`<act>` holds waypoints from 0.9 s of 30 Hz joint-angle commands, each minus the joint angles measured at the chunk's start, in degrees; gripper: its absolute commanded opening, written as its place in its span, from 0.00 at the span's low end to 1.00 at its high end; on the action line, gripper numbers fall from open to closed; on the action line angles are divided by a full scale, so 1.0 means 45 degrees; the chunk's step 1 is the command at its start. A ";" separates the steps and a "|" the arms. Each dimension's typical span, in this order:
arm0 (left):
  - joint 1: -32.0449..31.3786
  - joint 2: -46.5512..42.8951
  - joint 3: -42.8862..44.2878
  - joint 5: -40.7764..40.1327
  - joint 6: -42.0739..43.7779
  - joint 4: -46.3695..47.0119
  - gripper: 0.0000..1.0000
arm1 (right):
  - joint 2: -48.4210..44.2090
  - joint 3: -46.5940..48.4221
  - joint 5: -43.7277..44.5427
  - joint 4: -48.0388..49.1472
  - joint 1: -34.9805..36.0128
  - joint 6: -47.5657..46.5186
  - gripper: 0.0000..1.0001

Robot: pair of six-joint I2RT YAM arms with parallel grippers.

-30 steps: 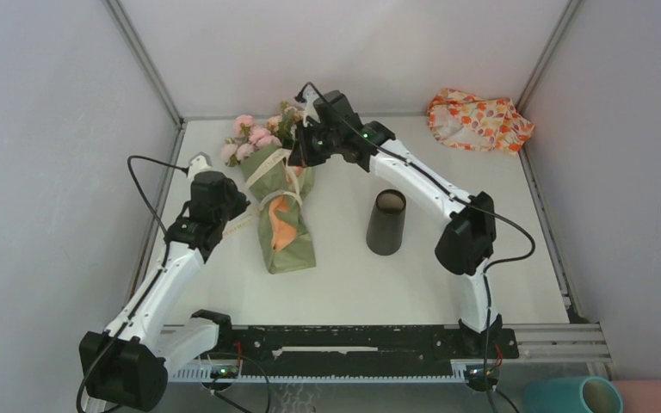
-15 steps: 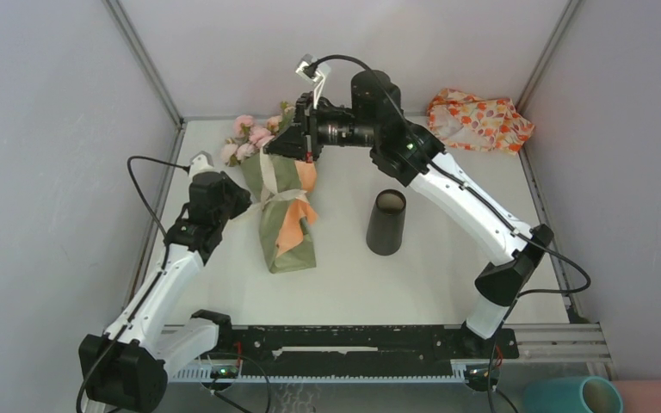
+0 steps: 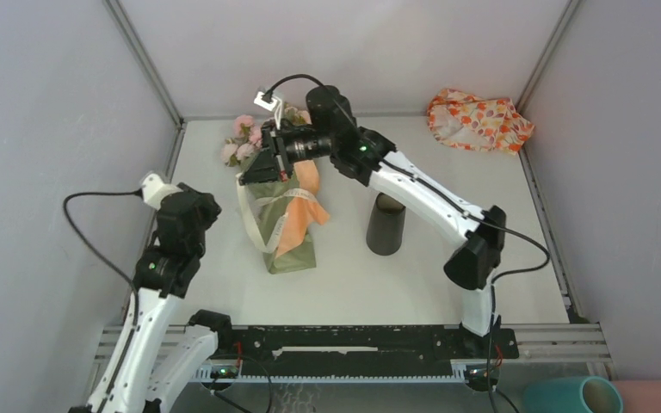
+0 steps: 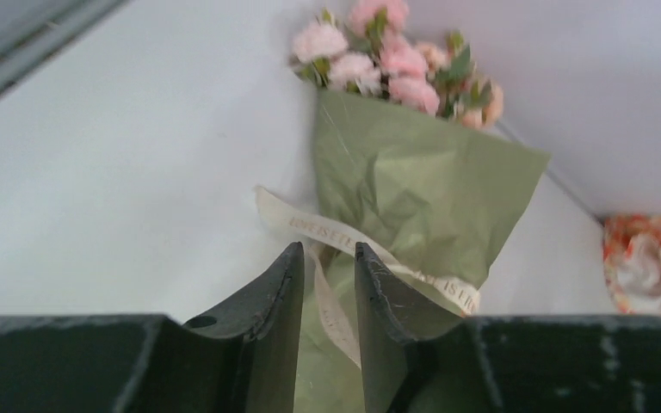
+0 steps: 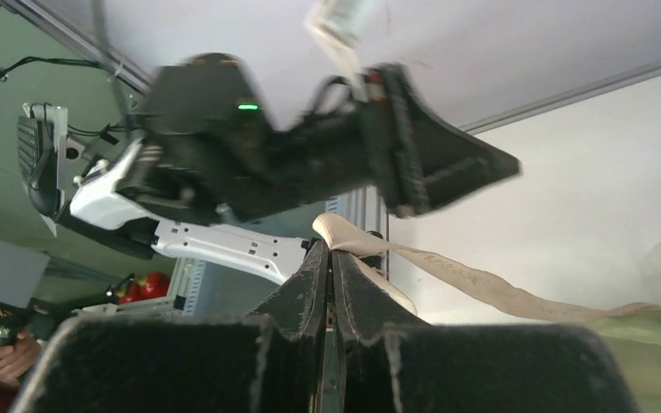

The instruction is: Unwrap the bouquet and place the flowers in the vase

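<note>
The bouquet (image 3: 277, 225) lay on the table (image 3: 344, 280) left of centre, roses (image 3: 243, 138) toward the far wall and the base of the wrap toward the near edge. The sage-green paper was around the stems, with an orange-brown layer showing at the fold. The ribbon (image 3: 247, 213) hung slack in a loose loop about the wrap, not drawn tight. The right gripper (image 5: 329, 249) was raised over the upper part of the bouquet; its jaws were together, pinching one end of the ribbon, which trailed from the fingertips down to the paper. The left gripper (image 4: 327, 251) stood back to the left, well apart from the bouquet, jaws slightly parted and holding nothing. The vase (image 3: 386, 225) stood upright to the right of the bouquet, apart from it and holding no flowers. A patterned cloth (image 3: 480, 120) lay in the far right corner. Judgement: the untying step was in hand, with the wrap not yet opened. The next move would call for drawing the ribbon clear of the paper without dragging the bouquet along; the idle left gripper appeared well placed to pin the wrap meanwhile.
</note>
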 commanded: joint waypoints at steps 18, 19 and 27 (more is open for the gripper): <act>0.0058 -0.2626 0.0679 -0.2739 -0.0772 -0.1307 0.39 | 0.5652 0.5421 0.0736 0.0554 0.0273 0.2754 0.58; 0.0067 -0.2553 0.0596 -0.2588 -0.0699 -0.1153 0.39 | 0.5408 0.5182 0.0937 0.0223 0.0201 0.2478 0.62; 0.0045 -0.1282 -0.0119 0.0531 0.0484 0.1029 0.45 | 0.2431 0.1698 0.3038 -0.0423 -0.1115 0.1597 0.67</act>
